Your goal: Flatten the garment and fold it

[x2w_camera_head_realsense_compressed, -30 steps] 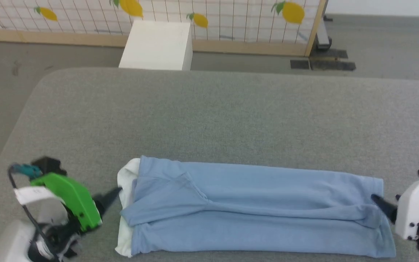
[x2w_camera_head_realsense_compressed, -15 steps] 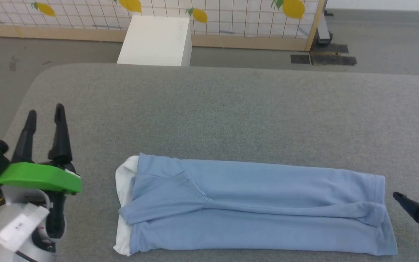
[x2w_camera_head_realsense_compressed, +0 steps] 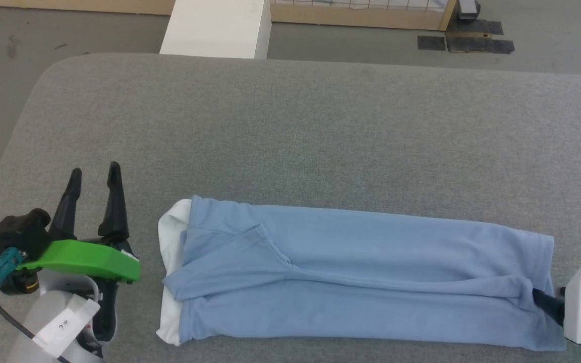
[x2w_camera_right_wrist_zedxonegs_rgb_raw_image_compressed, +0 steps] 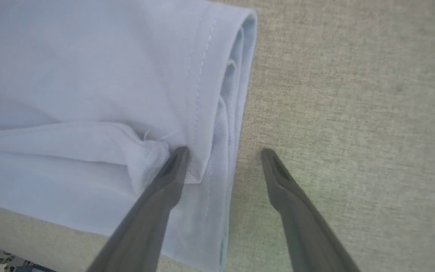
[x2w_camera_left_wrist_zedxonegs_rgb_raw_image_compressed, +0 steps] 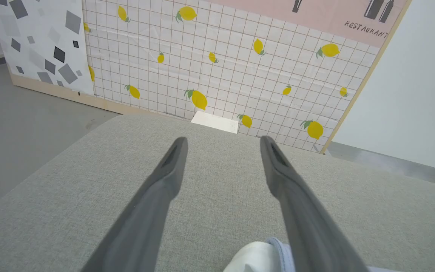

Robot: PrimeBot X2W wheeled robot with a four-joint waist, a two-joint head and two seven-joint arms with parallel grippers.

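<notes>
- The left gripper (x2w_camera_head_realsense_compressed: 95, 169) is hovering over the grey cloth-covered table (x2w_camera_head_realsense_compressed: 321, 126), just left of the garment. Its two dark fingers are pointing toward the far side, are standing wide apart, and are gripping nothing.
- A bright green cover (x2w_camera_head_realsense_compressed: 78, 258) is sitting across the left wrist, behind the fingers.
- The right gripper (x2w_camera_right_wrist_zedxonegs_rgb_raw_image_compressed: 224, 150) is reaching in from the right at the garment's right end. It too is spread wide and is clamping nothing.
- In the right wrist view, one finger is lying over the cloth with its tip at a bunched fold beside the stitched hem. The other finger is hanging over bare table just past the hem.
- The garment (x2w_camera_head_realsense_compressed: 361, 272), a light blue knit shirt, is lying on the near part of the table. It is folded lengthwise into a long narrow band that is running left to right.
- Its white collar (x2w_camera_head_realsense_compressed: 169, 237) is showing at the left end, and its hem is forming the right end.
- A sleeve is lying folded across the top near the collar, and a ridge of cloth is running from it toward the right end.
- Beyond the table's far edge, a white box (x2w_camera_head_realsense_compressed: 215, 30) is standing on the floor.
- Behind the box, a tiled panel printed with lemons (x2w_camera_left_wrist_zedxonegs_rgb_raw_image_compressed: 221, 56) is standing.
</notes>
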